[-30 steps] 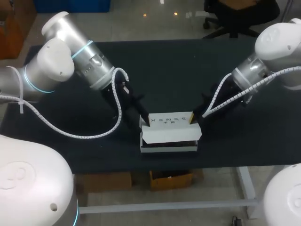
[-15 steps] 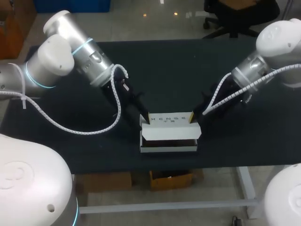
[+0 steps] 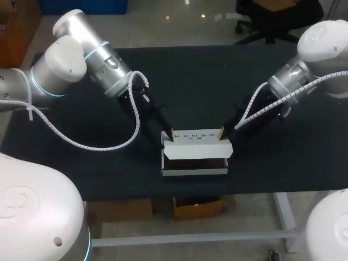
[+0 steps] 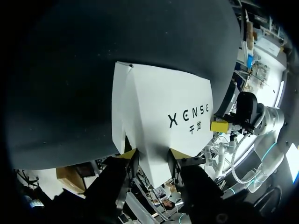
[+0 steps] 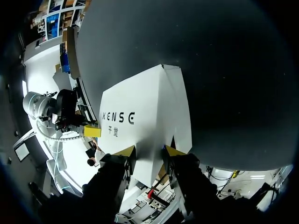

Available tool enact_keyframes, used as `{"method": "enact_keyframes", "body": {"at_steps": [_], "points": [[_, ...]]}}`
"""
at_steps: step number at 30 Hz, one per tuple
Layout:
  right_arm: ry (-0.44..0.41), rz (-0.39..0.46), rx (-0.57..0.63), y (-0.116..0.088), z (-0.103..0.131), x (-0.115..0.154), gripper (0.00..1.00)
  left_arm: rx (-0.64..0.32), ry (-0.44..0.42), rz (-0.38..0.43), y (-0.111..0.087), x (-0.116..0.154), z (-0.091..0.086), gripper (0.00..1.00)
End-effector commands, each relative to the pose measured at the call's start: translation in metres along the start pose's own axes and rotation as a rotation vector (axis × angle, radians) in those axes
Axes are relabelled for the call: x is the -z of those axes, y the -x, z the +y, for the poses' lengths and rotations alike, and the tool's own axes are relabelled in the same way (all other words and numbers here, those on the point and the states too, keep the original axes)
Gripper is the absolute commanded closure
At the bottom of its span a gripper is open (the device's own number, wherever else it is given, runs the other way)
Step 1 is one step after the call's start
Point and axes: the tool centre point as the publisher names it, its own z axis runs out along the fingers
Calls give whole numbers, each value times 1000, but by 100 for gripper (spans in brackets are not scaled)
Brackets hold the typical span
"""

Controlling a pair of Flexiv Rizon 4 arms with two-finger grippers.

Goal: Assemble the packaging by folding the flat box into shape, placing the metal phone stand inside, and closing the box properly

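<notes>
The box (image 3: 196, 163) lid (image 3: 197, 137), judged light and easily creased, is pinched at each end by the left fingers (image 4: 180, 155) and the right fingers (image 5: 125, 151).

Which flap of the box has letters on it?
The wide lid flap, pinched at its ends by the left gripper and right gripper. The small side flaps beside it are plain white.

**White box, open, lid raised**

The folded white box (image 3: 194, 172) sits at the tabletop's (image 3: 109, 163) near middle, open, its inside dark. Its printed lid (image 3: 197, 137) stands up along the far side, tuck flap bent forward. The left end effector (image 3: 172, 134) and right end effector (image 3: 222, 134) pinch its two ends.
</notes>
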Motion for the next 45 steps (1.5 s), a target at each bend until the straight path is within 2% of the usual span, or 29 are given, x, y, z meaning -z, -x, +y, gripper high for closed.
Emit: {"method": "enact_keyframes", "body": {"at_steps": [1, 45], "points": [[-18, 6, 1, -5, 3, -1, 65, 5, 19, -4, -7, 0, -5, 58], [-66, 14, -24, -18, 11, 8, 65, 64, 112, 4, -15, 14, -11, 56]]}}
